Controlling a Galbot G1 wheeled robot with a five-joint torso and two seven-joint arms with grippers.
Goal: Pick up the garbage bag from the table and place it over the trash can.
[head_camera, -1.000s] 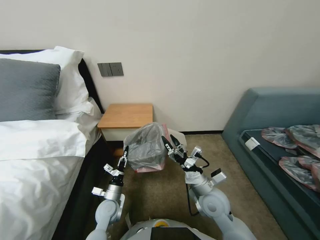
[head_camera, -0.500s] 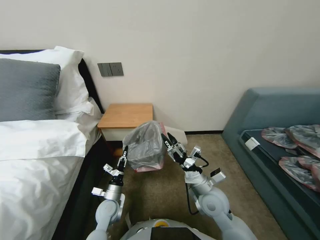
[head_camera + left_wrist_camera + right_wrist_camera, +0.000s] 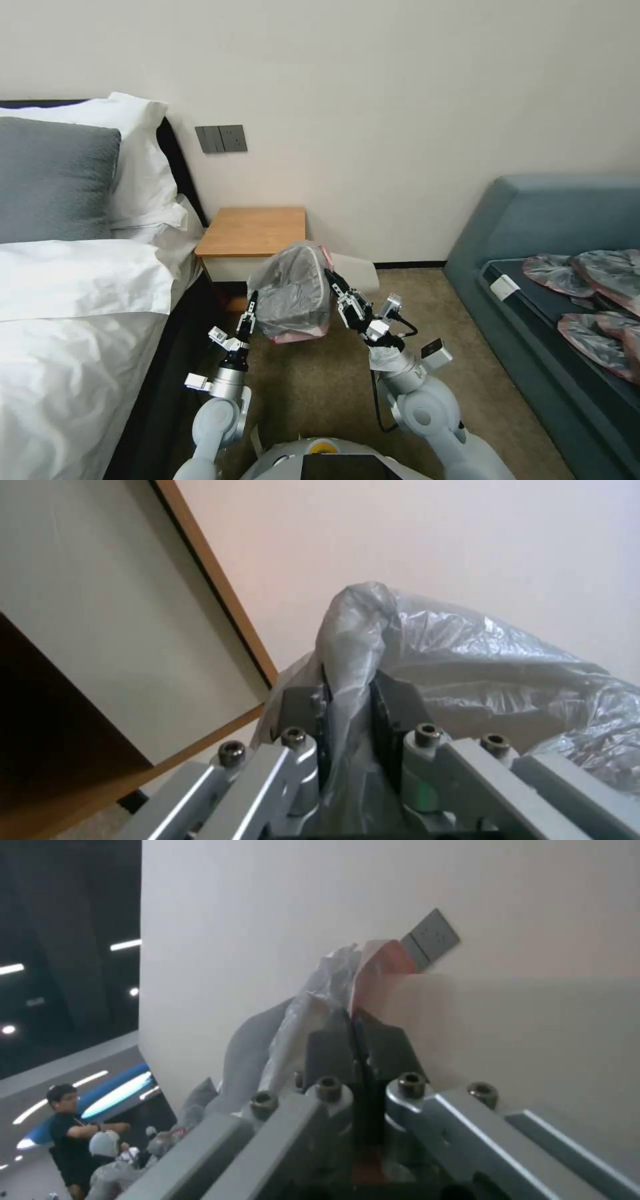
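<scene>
- Bed (image 3: 73, 320): occupying the left of the head frame, taking no part in the work.
- Sofa (image 3: 560, 220): lying at the right of the frame, with a cluster of flattened spare bags (image 3: 587, 293) resting on its seat.
- Table (image 3: 253, 231): standing at the centre of the frame against the wall, its wooden top bare.
- Bag (image 3: 293, 293): hanging in the air just below and in front of the table, stretched between the two grippers, its pink rim showing along the lower edge and at the upper right. The film is looking thin, crinkled and very light; it is likely to billow, slip and tear if pulled hard, so the rim, at two opposite points, appears the best place to hold.
- Can (image 3: 353, 270): showing as a pale form just behind the right side of the bag, near the wall; the bag is already partly over its mouth.
- Right gripper (image 3: 337, 288): pressing at the right edge of the bag, jaws closed tight on a fold of grey film and pink rim, as its wrist view is showing.
- Left gripper (image 3: 250, 310): reaching up at the left edge of the bag, jaws nearly closed and pinching a bunched fold of film.
</scene>
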